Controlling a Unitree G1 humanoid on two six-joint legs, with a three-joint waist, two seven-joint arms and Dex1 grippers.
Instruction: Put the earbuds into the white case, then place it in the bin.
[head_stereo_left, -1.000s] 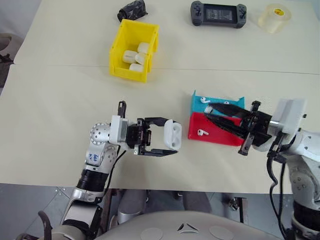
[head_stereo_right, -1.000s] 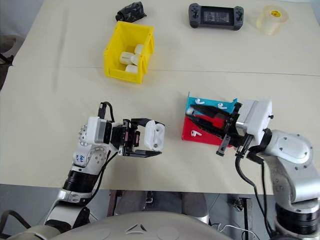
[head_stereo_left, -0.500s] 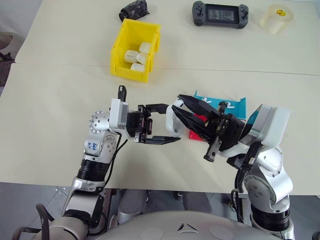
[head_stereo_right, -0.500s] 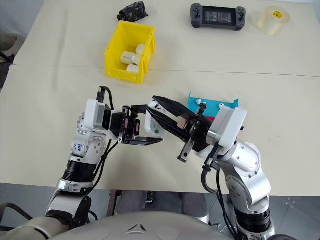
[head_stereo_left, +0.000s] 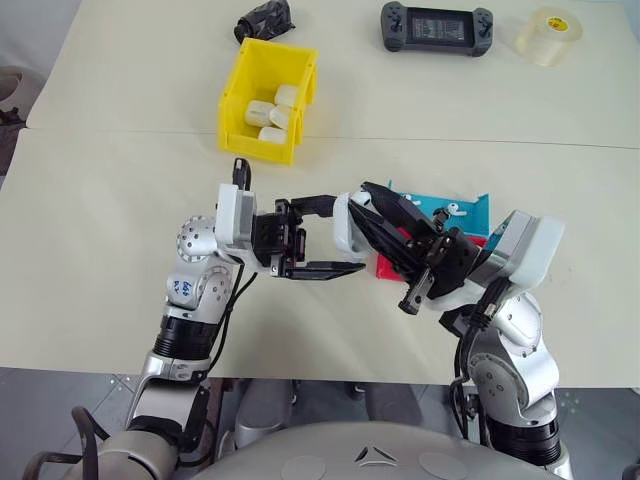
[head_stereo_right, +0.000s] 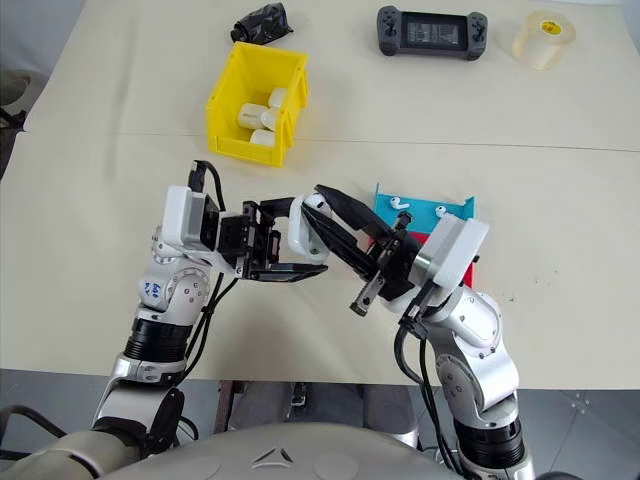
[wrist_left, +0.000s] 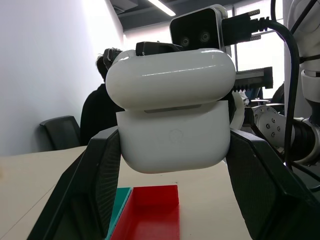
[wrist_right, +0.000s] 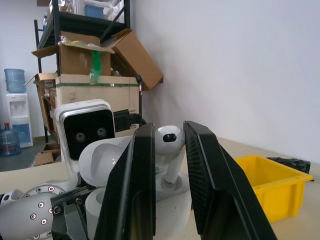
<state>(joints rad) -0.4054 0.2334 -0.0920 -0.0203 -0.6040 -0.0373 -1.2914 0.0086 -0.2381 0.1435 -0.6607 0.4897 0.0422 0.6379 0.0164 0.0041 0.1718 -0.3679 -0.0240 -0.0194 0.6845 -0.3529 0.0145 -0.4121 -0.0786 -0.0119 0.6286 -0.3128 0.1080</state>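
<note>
Above the tabletop (head_stereo_left: 120, 180), short of the bin (head_stereo_left: 240, 90), the left gripper (head_stereo_left: 335, 235) clamps the case (head_stereo_left: 345, 222), lid open. Right fingers (wrist_right: 202, 170) pinch an earbud (wrist_right: 167, 142) just over it. Seating is underway; next needs fine alignment with the socket.

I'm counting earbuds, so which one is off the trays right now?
The earbud pinched in the right end effector, held up against the white case that the left end effector grips. The others, unlike this earbud, lie in the blue tray.
</note>
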